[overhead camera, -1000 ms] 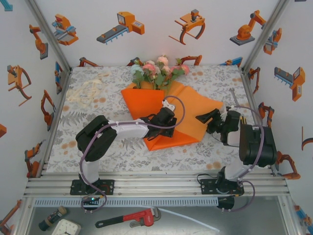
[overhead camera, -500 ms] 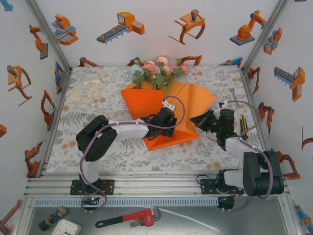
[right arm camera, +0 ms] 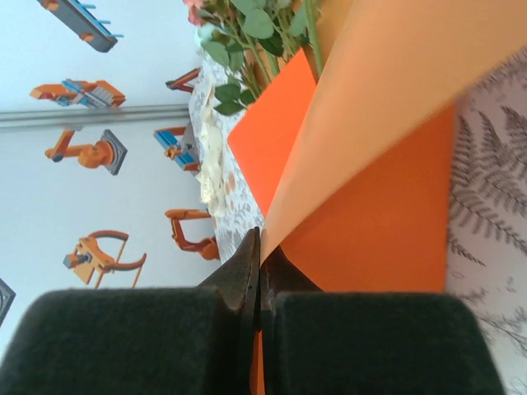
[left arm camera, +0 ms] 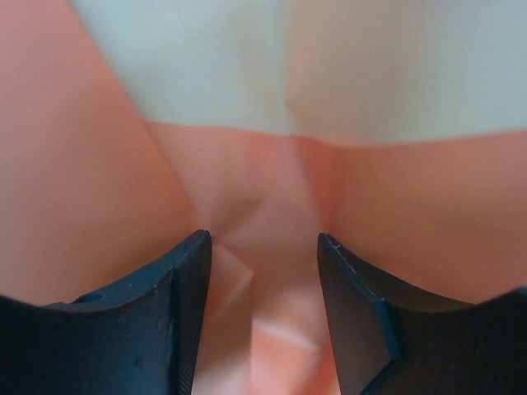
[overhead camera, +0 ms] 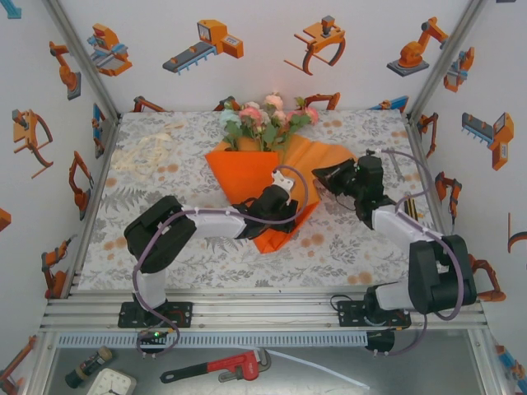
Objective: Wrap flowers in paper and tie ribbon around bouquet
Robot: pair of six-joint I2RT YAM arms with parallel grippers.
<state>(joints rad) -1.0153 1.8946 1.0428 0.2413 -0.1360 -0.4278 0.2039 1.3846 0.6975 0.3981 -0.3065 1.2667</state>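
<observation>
The orange paper (overhead camera: 247, 169) lies mid-table with the flowers (overhead camera: 265, 115) at its far end, blooms pointing to the back wall. My right gripper (overhead camera: 318, 174) is shut on the paper's right edge and holds that flap lifted and curled over toward the left. In the right wrist view its jaws (right arm camera: 259, 247) pinch the thin sheet (right arm camera: 387, 164), with the flowers (right arm camera: 247, 33) and the ribbon (right arm camera: 212, 152) beyond. My left gripper (overhead camera: 278, 207) sits low on the paper's near part, open, and blurred orange paper (left arm camera: 263, 189) fills the gap between its fingers (left arm camera: 185, 313). The cream ribbon (overhead camera: 148, 152) lies loose at far left.
The floral cloth (overhead camera: 165, 206) covers the table, bounded by aluminium posts and printed walls. A red pipe wrench (overhead camera: 224, 366) and small items lie below the front rail. Bare cloth lies left and in front of the paper.
My right gripper has swung up and left with the paper's right edge, folding that flap over toward the stems. The left gripper has stayed low on the paper, shifting only slightly.
</observation>
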